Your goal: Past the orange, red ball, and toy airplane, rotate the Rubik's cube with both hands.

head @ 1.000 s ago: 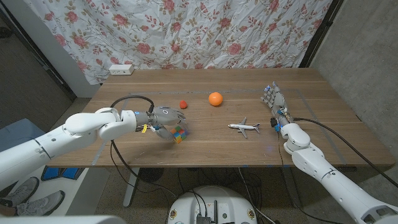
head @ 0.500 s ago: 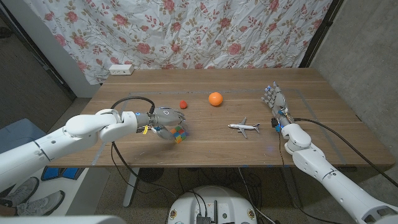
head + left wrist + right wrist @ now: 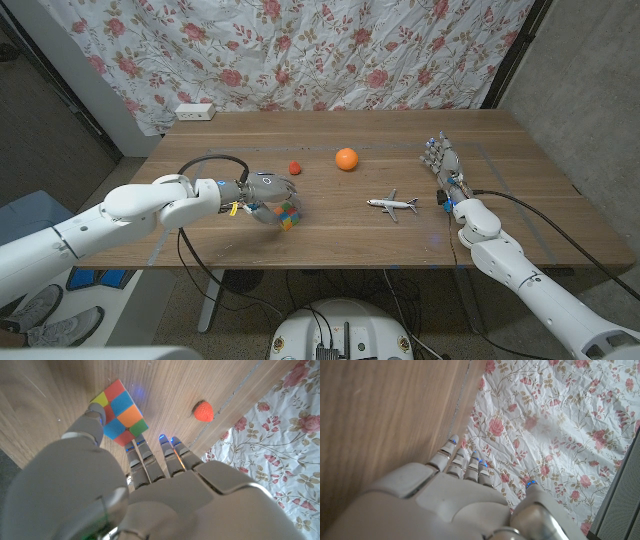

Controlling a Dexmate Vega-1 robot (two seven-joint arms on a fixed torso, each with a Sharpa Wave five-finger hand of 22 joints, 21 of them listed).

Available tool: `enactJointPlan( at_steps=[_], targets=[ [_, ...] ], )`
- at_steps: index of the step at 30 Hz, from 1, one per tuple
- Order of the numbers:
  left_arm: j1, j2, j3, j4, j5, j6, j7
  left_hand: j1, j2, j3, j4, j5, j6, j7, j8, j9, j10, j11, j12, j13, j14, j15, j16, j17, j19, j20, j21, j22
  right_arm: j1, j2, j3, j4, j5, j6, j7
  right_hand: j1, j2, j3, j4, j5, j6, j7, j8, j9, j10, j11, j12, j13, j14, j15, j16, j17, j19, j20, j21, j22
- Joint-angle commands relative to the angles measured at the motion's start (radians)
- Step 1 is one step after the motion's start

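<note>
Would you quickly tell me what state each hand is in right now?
Left hand: closed around the Rubik's cube, gripping it on the table.
Right hand: open, holding nothing, fingers extended.

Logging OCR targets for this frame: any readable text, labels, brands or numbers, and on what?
None readable.
Toy airplane: any fuselage markings too small to read.
White power strip: no legible label.
Rubik's cube, at the left robot hand: plain colour squares, no logo showing.

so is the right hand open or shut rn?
Open. The right hand stands at the table's right side, fingers extended and holding nothing; the toy airplane lies apart from it.
</note>
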Motion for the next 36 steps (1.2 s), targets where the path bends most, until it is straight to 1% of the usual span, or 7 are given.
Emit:
enactJointPlan(
  at_steps=[1, 6, 11, 22, 25, 29, 36],
  targets=[
    [-0.007, 0.006, -0.001, 0.006, 0.008, -0.008, -0.001, 0.012, 0.005, -0.004, -0.003, 0.000, 0.006, 0.003, 0.005, 0.003, 0.013, 0.000, 0.007, 0.004, 0.008, -0.141, 0.003, 0.006, 0.009, 0.000, 0.005, 0.006, 0.001, 0.001, -0.001, -0.001, 0.003, -0.004, -0.001, -0.002, 0.000, 0.007, 0.000, -0.001, 0.006, -0.008, 0.001, 0.004, 0.002, -0.004, -0.001, 0.003, 0.001, 0.002, -0.002, 0.006, 0.005, 0.000, 0.004, 0.005],
    [-0.009, 0.006, -0.001, 0.011, 0.013, -0.012, 0.010, 0.021, 0.013, -0.003, -0.004, 0.001, 0.006, 0.003, 0.006, 0.004, 0.016, -0.001, 0.007, 0.006, 0.013, -0.140, 0.002, 0.006, 0.013, 0.002, 0.006, 0.006, 0.004, 0.003, -0.003, 0.001, 0.002, -0.004, 0.000, -0.002, 0.000, 0.008, 0.000, -0.001, 0.006, -0.008, 0.001, 0.004, 0.002, -0.004, -0.001, 0.003, 0.001, 0.003, -0.002, 0.006, 0.005, 0.000, 0.004, 0.005],
    [-0.004, 0.009, -0.004, 0.012, 0.017, -0.009, 0.023, 0.035, 0.027, -0.003, -0.004, 0.003, 0.025, 0.005, 0.017, 0.005, 0.032, -0.001, 0.010, 0.010, 0.027, -0.144, 0.005, 0.007, 0.019, 0.004, 0.006, 0.006, 0.006, 0.003, -0.005, 0.000, -0.001, -0.007, -0.001, -0.002, 0.000, 0.009, 0.000, -0.002, 0.006, -0.008, 0.001, 0.004, 0.002, -0.005, -0.001, 0.003, 0.002, 0.003, -0.002, 0.006, 0.005, 0.000, 0.004, 0.005],
    [0.004, 0.013, -0.007, 0.015, 0.026, -0.004, 0.045, 0.048, 0.040, -0.014, -0.002, 0.004, 0.067, 0.009, 0.040, 0.007, 0.078, -0.001, 0.021, 0.020, 0.054, -0.147, 0.008, 0.007, 0.038, -0.002, 0.009, 0.006, 0.012, 0.004, -0.009, 0.001, -0.002, -0.014, -0.001, -0.003, 0.000, 0.010, 0.000, -0.002, 0.008, -0.010, 0.002, 0.004, 0.001, -0.006, -0.001, 0.003, 0.002, 0.002, -0.002, 0.006, 0.006, 0.001, 0.004, 0.005],
    [0.008, 0.014, -0.009, 0.016, 0.028, 0.000, 0.054, 0.054, 0.050, -0.021, -0.001, 0.004, 0.103, 0.018, 0.058, 0.008, 0.107, -0.002, 0.028, 0.025, 0.072, -0.149, 0.011, 0.009, 0.054, -0.007, 0.011, 0.006, 0.014, 0.005, -0.010, 0.003, -0.003, -0.016, 0.000, -0.003, 0.000, 0.011, 0.000, -0.002, 0.009, -0.010, 0.002, 0.004, 0.002, -0.005, -0.001, 0.003, 0.001, 0.002, -0.002, 0.006, 0.006, 0.001, 0.004, 0.005],
    [0.010, 0.015, -0.011, 0.016, 0.031, 0.009, 0.059, 0.057, 0.055, -0.028, 0.000, 0.005, 0.123, 0.023, 0.069, 0.008, 0.129, -0.002, 0.033, 0.030, 0.087, -0.149, 0.014, 0.010, 0.071, -0.008, 0.014, 0.006, 0.018, 0.007, -0.011, 0.006, -0.002, -0.015, 0.001, -0.004, 0.000, 0.011, 0.000, -0.002, 0.010, -0.009, 0.002, 0.004, 0.002, -0.005, -0.001, 0.003, 0.001, 0.003, -0.002, 0.006, 0.006, 0.000, 0.004, 0.005],
    [0.006, 0.022, -0.021, 0.014, 0.025, 0.019, 0.054, 0.060, 0.064, -0.035, 0.001, 0.005, 0.132, 0.024, 0.075, 0.008, 0.152, -0.002, 0.038, 0.034, 0.106, -0.150, 0.019, 0.011, 0.092, -0.011, 0.018, 0.006, 0.026, 0.008, -0.014, 0.013, -0.004, -0.018, 0.003, -0.004, 0.000, 0.012, 0.000, -0.002, 0.010, -0.010, 0.002, 0.004, 0.001, -0.004, -0.001, 0.003, 0.000, 0.001, -0.002, 0.007, 0.005, 0.000, 0.004, 0.005]
  ],
)
